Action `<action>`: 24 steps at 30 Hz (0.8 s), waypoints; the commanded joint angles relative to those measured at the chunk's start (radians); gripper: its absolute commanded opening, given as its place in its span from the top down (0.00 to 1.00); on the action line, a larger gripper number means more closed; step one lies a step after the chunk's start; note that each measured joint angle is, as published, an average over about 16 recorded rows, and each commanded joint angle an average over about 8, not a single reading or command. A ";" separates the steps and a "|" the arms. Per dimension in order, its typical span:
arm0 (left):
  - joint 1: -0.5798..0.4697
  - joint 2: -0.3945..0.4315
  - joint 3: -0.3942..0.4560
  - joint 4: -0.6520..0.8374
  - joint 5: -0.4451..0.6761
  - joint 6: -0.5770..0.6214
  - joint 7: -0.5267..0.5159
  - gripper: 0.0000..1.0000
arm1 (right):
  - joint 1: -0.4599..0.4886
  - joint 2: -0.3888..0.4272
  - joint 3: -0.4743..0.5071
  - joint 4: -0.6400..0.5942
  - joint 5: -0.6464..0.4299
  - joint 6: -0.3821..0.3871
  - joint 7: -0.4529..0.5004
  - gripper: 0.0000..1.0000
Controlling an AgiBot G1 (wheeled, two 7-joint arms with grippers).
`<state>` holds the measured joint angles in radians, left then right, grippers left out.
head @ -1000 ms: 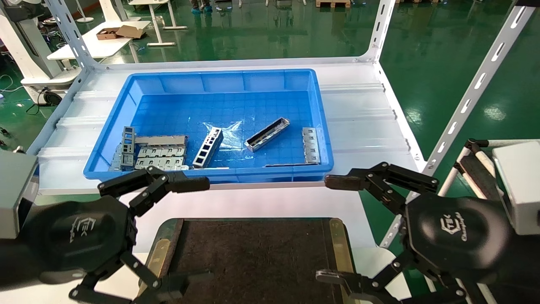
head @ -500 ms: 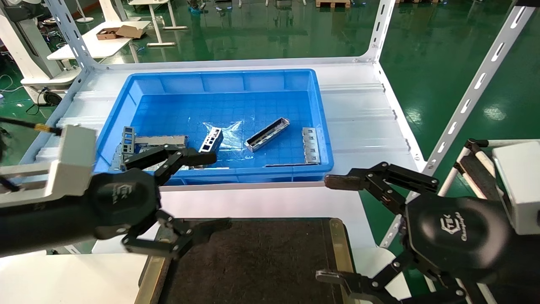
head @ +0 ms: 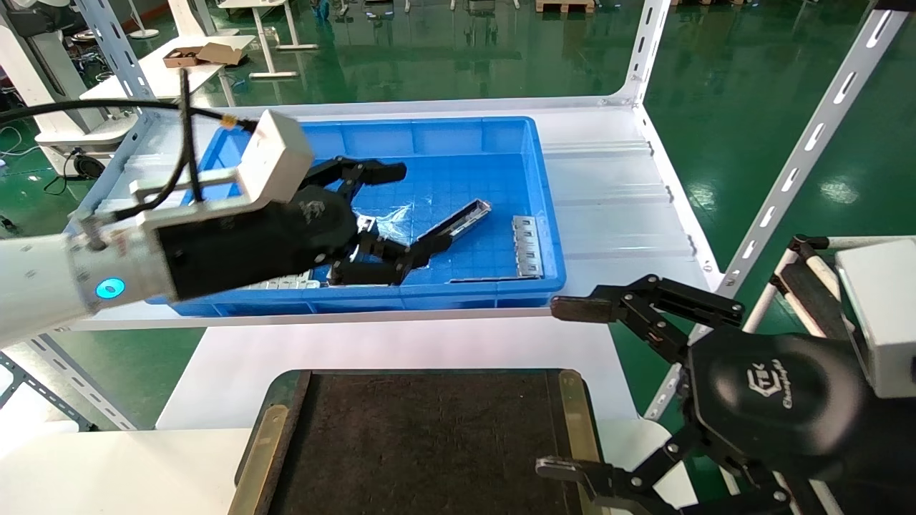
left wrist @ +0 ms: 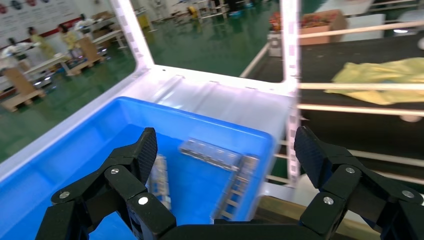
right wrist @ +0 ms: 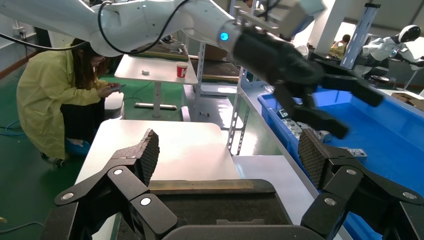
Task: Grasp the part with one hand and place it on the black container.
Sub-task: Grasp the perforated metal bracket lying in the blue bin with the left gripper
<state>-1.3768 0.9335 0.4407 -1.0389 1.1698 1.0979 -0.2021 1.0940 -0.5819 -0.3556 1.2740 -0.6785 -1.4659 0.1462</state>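
Over the blue bin point(head: 544, 214), the left gripper point(head: 401, 214) now hangs with its jaws spread wide and nothing between them. A second ago it was held higher, by the tray's left side, near the robot's body; half a second ago it had moved forward to the bin's near wall; now it has swung forward and across, so that its lower finger point(head: 422, 252) lies just at the near end of the part point(head: 458, 223). I judge this to be the reach stage: the arm has picked its target but has not closed on it, and a descent and squeeze are yet to come.

Out from the gripper, the part lies on the bin floor, towards the right of the middle. Its long axis runs on a diagonal, the near end pointing towards the robot's left and the far end towards the back right. Its open trough faces up. The jaws look set roughly across that axis, which suits a pinch on the narrow sides.

Just right of the part lies a slotted plate point(head: 527, 247), apart from it. More plates point(head: 286, 283) lie at the bin's left, mostly hidden by the arm.

Nearer the robot, the tray point(head: 429, 443) sits on the white tabletop point(head: 429, 343), bare. The right gripper point(head: 558, 386) hangs parked at the tray's right edge, jaws spread, holding nothing.
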 commanded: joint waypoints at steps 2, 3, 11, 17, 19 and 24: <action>-0.046 0.057 0.024 0.061 0.051 -0.047 -0.004 0.00 | 0.000 0.000 0.000 0.000 0.000 0.000 0.000 0.00; -0.061 0.075 0.031 0.085 0.066 -0.061 -0.001 0.00 | 0.000 0.000 0.000 0.000 0.000 0.000 0.000 0.00; -0.161 0.211 0.078 0.308 0.163 -0.161 0.037 0.00 | 0.000 0.000 0.000 0.000 0.000 0.000 0.000 0.00; -0.211 0.300 0.099 0.473 0.204 -0.216 0.089 0.00 | 0.000 0.000 0.000 0.000 0.000 0.000 0.000 0.00; -0.225 0.326 0.105 0.524 0.214 -0.230 0.107 0.00 | 0.000 0.000 0.000 0.000 0.000 0.000 0.000 0.00; -0.251 0.382 0.114 0.637 0.227 -0.258 0.145 0.00 | 0.000 0.000 0.000 0.000 0.000 0.000 0.000 0.00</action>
<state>-1.6240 1.3081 0.5554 -0.4157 1.3906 0.8449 -0.0624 1.0941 -0.5818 -0.3560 1.2740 -0.6782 -1.4658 0.1460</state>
